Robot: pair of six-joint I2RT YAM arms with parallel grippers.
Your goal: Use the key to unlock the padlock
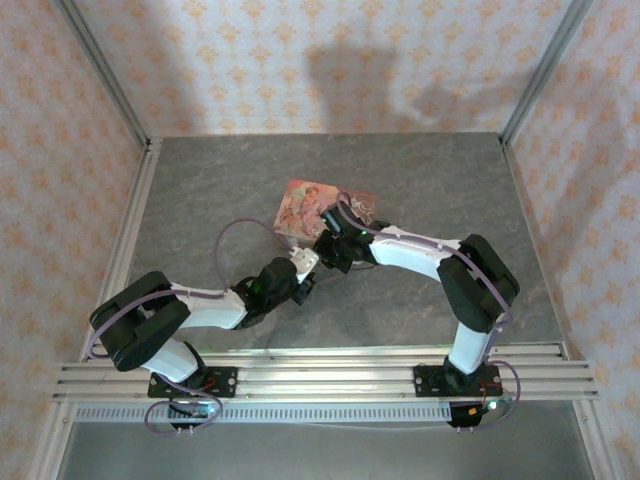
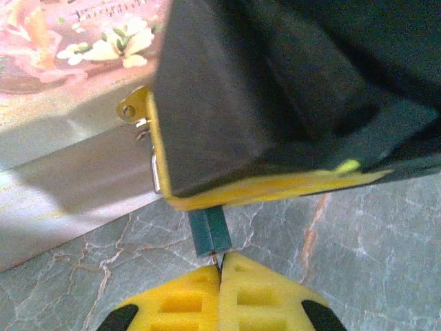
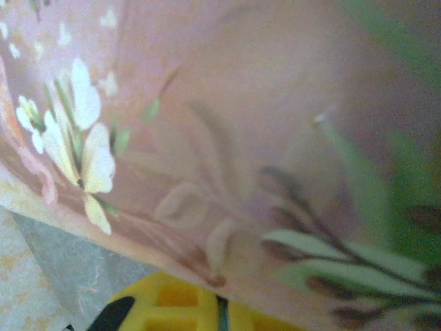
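The small bluish padlock [image 2: 210,231] hangs upright just above the table, in front of the pink illustrated box [image 2: 62,48]. Its top is hidden by my right gripper's black and yellow fingers [image 2: 241,124]. In the right wrist view my right gripper [image 3: 222,307] is shut on the padlock [image 3: 222,321], a thin teal sliver between the yellow pads. My left gripper [image 2: 220,272] is shut on the key [image 2: 215,259]. Only the key's thin silvery tip shows, touching the padlock's underside. From above, both grippers meet at the box's near edge, left gripper [image 1: 303,268] and right gripper [image 1: 333,247].
The pink box [image 1: 318,210] lies mid-table with a gold hasp [image 2: 128,110] on its front. Grey marbled tabletop [image 1: 420,180] surrounds it. Metal frame rails run along the left edge [image 1: 135,230] and the near edge. Patterned walls enclose the back and sides.
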